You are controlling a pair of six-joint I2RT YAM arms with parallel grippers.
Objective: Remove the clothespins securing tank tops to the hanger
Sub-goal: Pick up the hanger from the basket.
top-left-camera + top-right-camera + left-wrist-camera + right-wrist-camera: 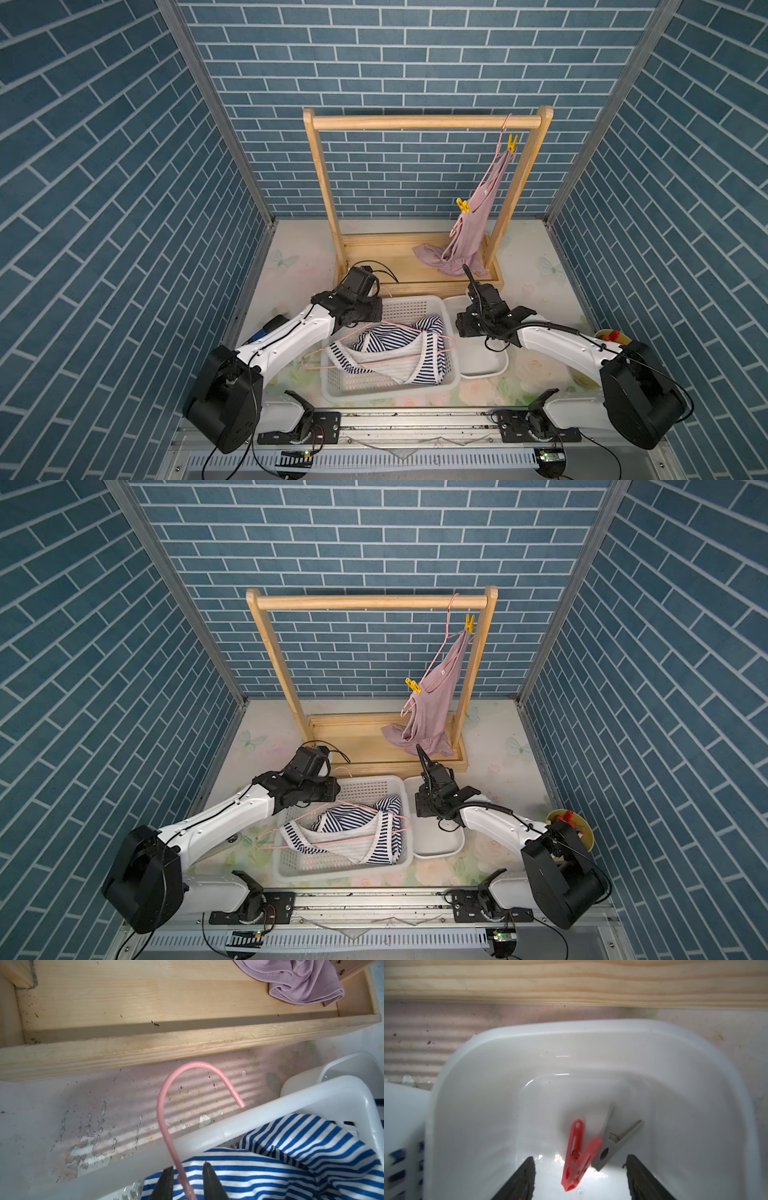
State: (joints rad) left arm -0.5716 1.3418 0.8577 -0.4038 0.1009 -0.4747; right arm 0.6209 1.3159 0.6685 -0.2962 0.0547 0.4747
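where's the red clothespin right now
In the right wrist view the red clothespin is in the white tray, against the grey clothespin. In a top view that tray sits just right of the basket.

White-shelled arms [291, 338], bulky black joints [224, 399], looping black cables [540, 325]

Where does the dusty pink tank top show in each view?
Both top views: dusty pink tank top hangs at the right post of the pale wooden rack.
Left wrist: its hem lies in the rack base.
Right wrist: not in it.
Shared landmark: the rack base.
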